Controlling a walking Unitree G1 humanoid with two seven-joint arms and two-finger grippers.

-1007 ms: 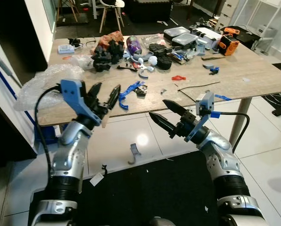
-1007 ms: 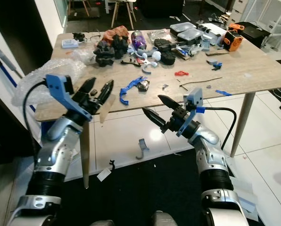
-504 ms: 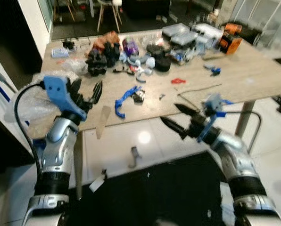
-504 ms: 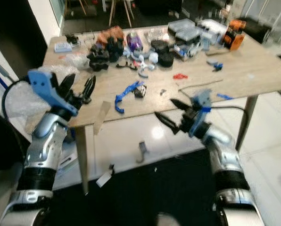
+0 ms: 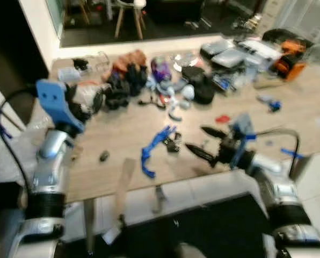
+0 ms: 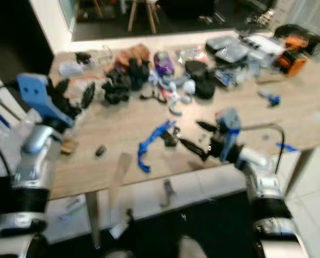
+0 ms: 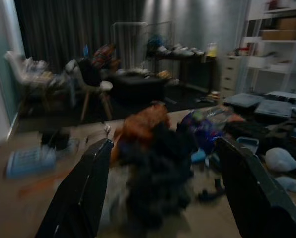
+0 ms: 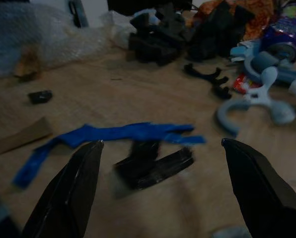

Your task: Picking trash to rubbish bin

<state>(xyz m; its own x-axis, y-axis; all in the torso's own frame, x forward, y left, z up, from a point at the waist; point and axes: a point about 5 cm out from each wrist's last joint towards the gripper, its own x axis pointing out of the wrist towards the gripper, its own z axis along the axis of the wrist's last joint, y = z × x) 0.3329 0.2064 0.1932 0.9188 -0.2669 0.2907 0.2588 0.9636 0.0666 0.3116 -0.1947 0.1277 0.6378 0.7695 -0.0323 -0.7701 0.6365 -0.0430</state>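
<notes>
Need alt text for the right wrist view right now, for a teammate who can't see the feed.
The right gripper, its two black fingers spread wide, points at a blue plastic strip and a small black piece lying on the wooden table. Beyond them lie black parts, a pale blue curved part, a purple can and bubble wrap.

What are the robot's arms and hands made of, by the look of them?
Both arms are silver with black ribbed bands. Each hand, left hand and right hand, has two long, pointed black fingers, a blue plastic piece at the wrist, and a black cable looping alongside.
</notes>
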